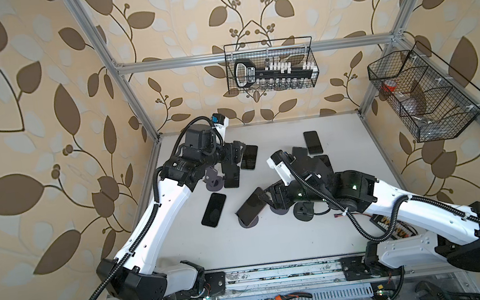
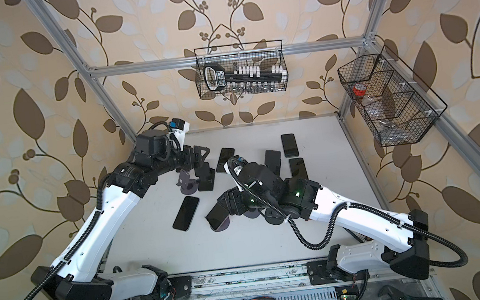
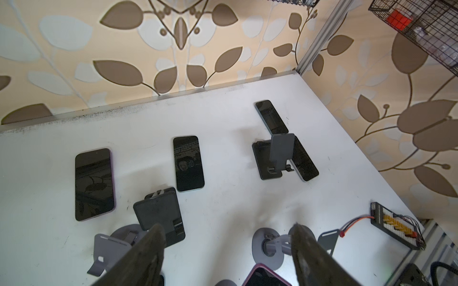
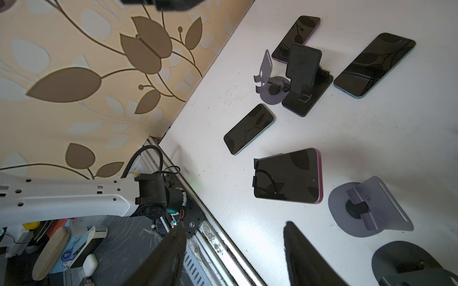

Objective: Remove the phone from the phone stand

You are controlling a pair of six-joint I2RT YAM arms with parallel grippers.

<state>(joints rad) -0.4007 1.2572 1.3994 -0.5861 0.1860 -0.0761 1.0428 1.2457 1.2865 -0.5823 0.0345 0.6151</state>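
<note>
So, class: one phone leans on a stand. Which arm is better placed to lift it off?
Right. The right gripper sits open close beside the propped phone; the left gripper is farther back, away from it.

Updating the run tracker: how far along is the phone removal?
Done: flat phone and others lie on the table; empty stand nearby. In hand: nothing; left hand and right hand are open. To do: the purple-edged phone leans on its stand, in front of the right hand.
</note>
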